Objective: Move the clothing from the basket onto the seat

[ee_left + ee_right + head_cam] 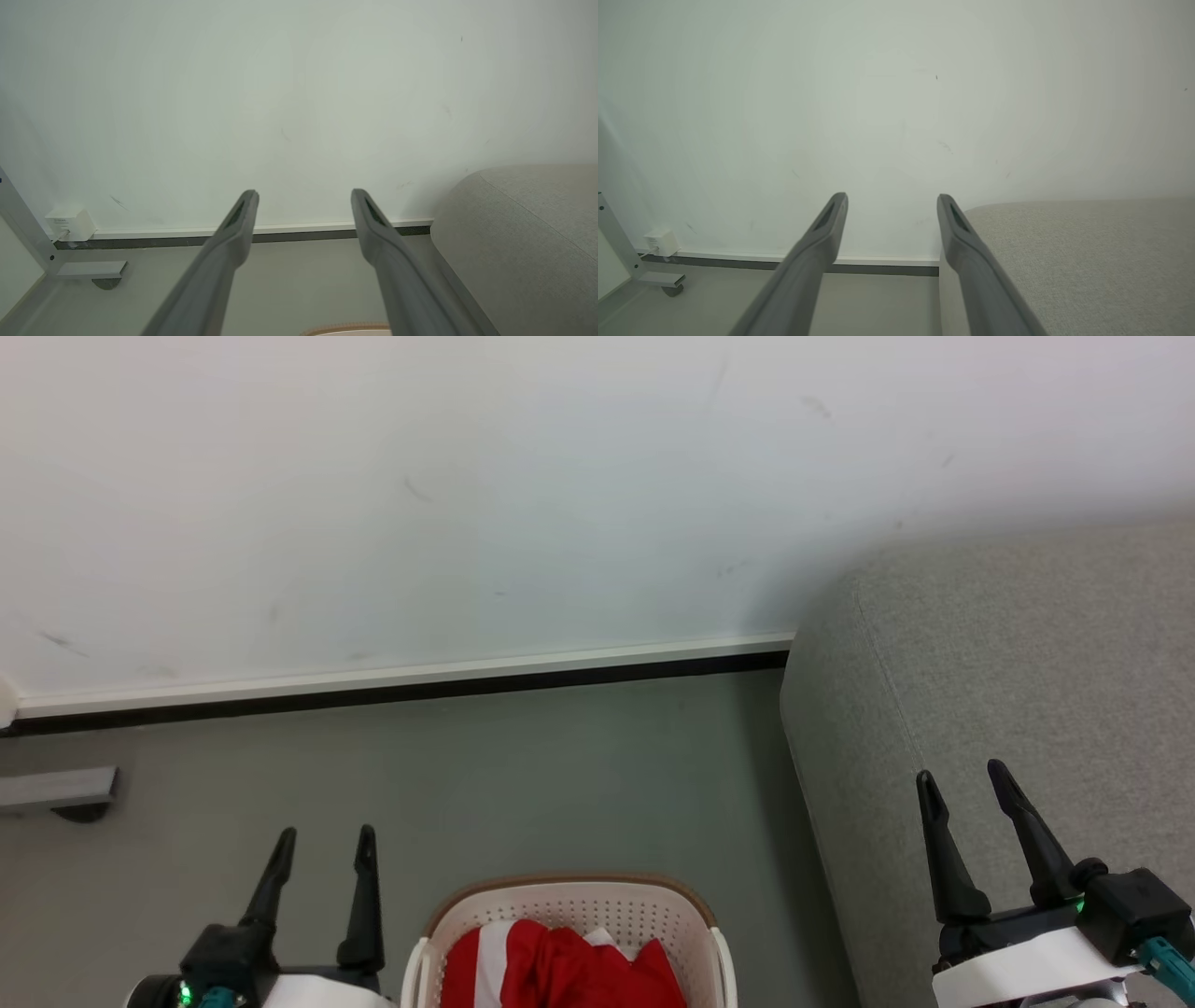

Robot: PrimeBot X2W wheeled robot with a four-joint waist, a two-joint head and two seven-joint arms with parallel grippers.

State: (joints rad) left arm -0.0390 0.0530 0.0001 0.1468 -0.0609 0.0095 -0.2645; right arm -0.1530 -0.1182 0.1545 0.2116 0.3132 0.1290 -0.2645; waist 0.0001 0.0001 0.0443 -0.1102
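The cream basket [653,907] with a brown rim stands on the floor at the bottom centre of the head view, and a sliver of its rim [345,328] shows in the left wrist view. Red clothing [569,971] with a white stripe lies bunched inside it. The light grey seat [1008,663] fills the right side; its rounded corner [523,233] and top [1087,261] appear in the wrist views. My left gripper [325,845] hangs open left of the basket, holding nothing. Over the seat's front part, my right gripper [964,782] is open and empty too.
A white wall [467,485] with a pale skirting board [401,677] runs behind the grey floor [560,784]. A grey frame foot with a castor [65,793] sits at the far left, near a small white box [70,221] on the wall.
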